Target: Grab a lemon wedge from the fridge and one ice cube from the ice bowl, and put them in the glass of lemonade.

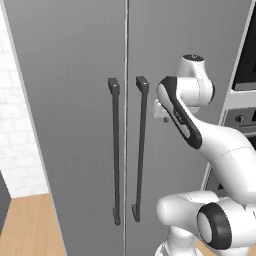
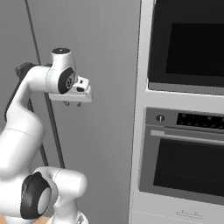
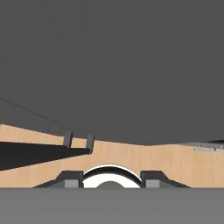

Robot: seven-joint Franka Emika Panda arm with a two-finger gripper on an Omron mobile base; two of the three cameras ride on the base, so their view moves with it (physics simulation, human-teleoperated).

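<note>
The fridge (image 1: 70,125) stands shut in front of me, its two grey doors meeting at a centre seam. Two long dark bar handles (image 1: 115,150) (image 1: 140,150) run down beside that seam. My gripper (image 2: 72,104) hangs in front of the right door (image 2: 100,131), just right of the right handle (image 2: 53,131) and near its top, pointing down. Its fingertips (image 3: 72,179) stand apart with nothing between them. Along the door (image 3: 109,65) the hand view reaches the handles' lower ends (image 3: 89,141). The lemon wedge, ice bowl and glass of lemonade are out of view.
A black microwave with an oven (image 2: 188,166) below it stands right of the fridge. Wood floor (image 1: 30,225) and a white tiled wall (image 1: 15,125) lie to the fridge's left.
</note>
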